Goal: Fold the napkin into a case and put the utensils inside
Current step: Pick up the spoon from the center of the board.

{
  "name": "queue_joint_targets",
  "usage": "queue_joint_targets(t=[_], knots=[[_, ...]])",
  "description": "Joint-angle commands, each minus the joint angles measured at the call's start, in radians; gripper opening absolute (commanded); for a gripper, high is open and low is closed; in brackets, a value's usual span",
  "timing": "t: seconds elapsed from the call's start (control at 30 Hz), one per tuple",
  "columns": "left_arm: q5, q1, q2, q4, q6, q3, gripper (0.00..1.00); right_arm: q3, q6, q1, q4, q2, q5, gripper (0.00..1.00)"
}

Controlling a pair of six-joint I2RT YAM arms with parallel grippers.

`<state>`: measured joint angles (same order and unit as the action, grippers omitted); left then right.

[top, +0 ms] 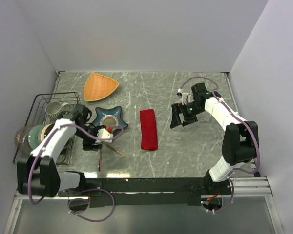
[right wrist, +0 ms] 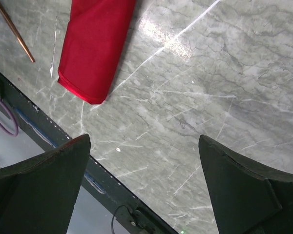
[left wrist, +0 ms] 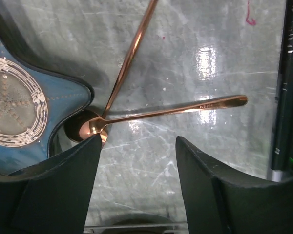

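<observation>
Red napkin [top: 148,129] folded into a narrow long rectangle, flat on tabletop [top: 195,146] about mid-table, long axis running near-to-far. Plain, no pattern; near end a rounded fold. Utensils [left wrist: 171,111]: two thin copper-toned pieces with long slender handles, flat on bare tabletop left of the cloth, well apart from it, not in it. Handles splayed in a V, meeting at spoon [left wrist: 90,127] bowl end. Each shorter than the folded cloth.
</observation>
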<state>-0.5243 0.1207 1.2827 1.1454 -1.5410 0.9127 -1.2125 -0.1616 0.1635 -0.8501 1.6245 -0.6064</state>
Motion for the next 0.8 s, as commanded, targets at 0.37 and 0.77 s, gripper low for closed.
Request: queue_joint_targets(t=[0.37, 0.77], knots=[[0.017, 0.039, -0.045, -0.245, -0.301, -0.195, 0.66, -0.013, 0.051, -0.007, 0.019, -0.028, -0.021, 1.0], [0.079, 0.046, -0.011, -0.311, -0.495, -0.281, 0.59, -0.007, 0.07, -0.007, 0.014, -0.028, -0.021, 1.0]])
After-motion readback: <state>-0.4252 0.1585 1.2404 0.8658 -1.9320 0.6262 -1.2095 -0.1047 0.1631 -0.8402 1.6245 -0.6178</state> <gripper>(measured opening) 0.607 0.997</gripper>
